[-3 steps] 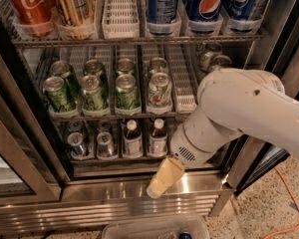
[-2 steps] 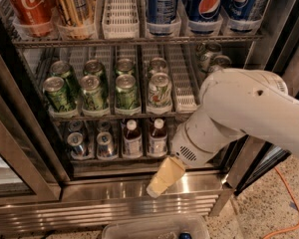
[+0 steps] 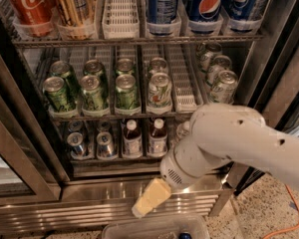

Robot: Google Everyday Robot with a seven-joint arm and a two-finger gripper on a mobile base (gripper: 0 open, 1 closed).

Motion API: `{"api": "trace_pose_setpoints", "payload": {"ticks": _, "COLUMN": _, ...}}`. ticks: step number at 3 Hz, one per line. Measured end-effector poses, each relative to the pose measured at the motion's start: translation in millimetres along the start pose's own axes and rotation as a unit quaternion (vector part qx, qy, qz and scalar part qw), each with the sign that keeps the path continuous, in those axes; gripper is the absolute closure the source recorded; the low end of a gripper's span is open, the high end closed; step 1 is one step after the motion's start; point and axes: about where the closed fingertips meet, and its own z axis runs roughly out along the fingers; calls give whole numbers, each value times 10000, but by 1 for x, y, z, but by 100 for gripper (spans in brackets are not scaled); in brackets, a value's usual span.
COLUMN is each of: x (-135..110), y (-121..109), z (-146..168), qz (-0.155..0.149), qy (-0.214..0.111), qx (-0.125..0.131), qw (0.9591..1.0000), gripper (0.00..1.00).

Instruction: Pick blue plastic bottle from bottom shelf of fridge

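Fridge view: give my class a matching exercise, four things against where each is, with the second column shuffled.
Things:
1. Coke can
2. green cans
3. white-capped bottles
4. gripper

Places:
A. bottom shelf
B. in front of the base panel
C. top shelf, far left
D. middle shelf

Pairs: 1-C, 2-D, 3-A, 4-B.
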Motion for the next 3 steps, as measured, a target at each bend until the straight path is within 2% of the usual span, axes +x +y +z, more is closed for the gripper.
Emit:
{"api": "trace_pose_setpoints", "payload": {"ticks": 1, "x": 8, "y": 22, "z": 32, "qz": 441, "qy": -435, "qx": -180, "qw": 9979, "gripper": 0}}
{"api": "trace_pose_setpoints", "payload": {"ticks": 2, "x": 8, "y": 25, "z": 36, "qz": 957, "qy": -965, "qx": 185, "qw": 9905, "gripper": 0}}
{"api": "trace_pose_setpoints", "payload": {"ticks": 3, "x": -2, "y": 10, "z": 23, "qz": 1443, "qy": -1557, "qx": 768, "qw": 9742, "gripper": 0}}
